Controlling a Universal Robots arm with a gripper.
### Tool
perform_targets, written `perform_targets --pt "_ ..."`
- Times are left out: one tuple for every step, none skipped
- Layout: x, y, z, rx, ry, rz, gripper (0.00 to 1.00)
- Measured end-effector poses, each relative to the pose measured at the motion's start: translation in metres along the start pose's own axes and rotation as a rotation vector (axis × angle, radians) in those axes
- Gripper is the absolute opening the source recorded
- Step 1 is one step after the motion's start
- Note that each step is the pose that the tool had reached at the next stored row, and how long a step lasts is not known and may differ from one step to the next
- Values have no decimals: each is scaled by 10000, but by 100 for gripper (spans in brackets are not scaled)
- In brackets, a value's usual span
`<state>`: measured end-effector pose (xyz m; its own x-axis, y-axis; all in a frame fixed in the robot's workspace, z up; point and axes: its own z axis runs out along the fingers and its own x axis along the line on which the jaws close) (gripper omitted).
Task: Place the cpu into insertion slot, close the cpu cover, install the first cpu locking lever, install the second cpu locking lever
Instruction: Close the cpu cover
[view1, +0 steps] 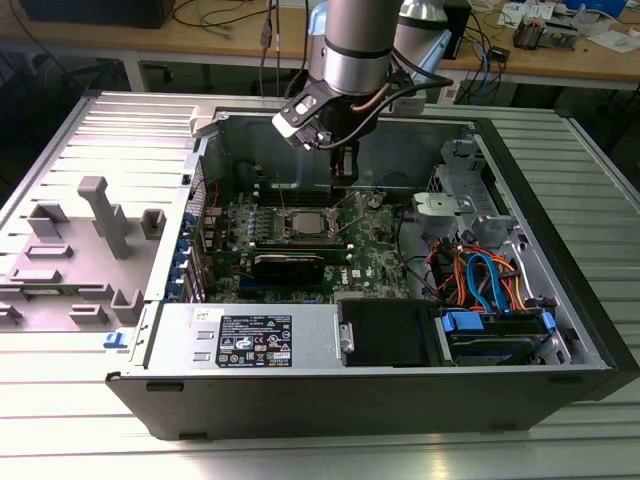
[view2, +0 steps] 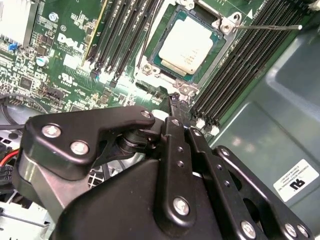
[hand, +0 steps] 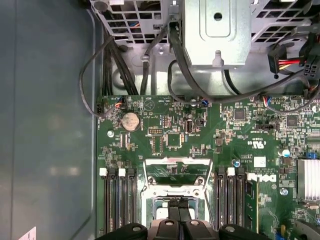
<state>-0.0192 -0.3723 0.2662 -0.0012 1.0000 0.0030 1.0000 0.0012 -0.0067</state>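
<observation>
Cpu (view2: 187, 44) seated in slot (view2: 148, 67); cover (hand: 176, 161) seemingly open, lever (view2: 267, 27) unlatched (sticking out sideways); gripper (hand: 178, 204) close over socket, jaws clenched on nothing.

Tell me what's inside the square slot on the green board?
The cpu lies flat inside the slot, with its silver top facing up. Whatever sits beneath the cpu cannot be seen, because it covers the slot's floor.

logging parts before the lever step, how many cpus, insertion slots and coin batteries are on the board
cpu: 1
insertion slot: 1
coin battery: 1
total: 3
</observation>
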Motion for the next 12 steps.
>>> perform_targets --pt "0 1 -13 -1 2 1 11" --pt "-1 3 -23 -3 1 0 11" --pt "-1 5 -34 -5 1 -1 11" --pt "0 9 -37 -8 2 -2 11" --pt "0 12 -37 -13 3 -3 11" --pt "-1 19 -37 -19 4 -11 11" --pt "0 29 -38 -23 2 -24 11" --pt "-1 40 -38 -32 1 -38 11" --pt "-1 52 -38 -43 0 -49 11" --pt "-1 64 -38 -52 1 -58 11" --pt "-1 78 -39 -60 0 -66 11" --pt "-1 102 -39 -72 -1 -79 11"
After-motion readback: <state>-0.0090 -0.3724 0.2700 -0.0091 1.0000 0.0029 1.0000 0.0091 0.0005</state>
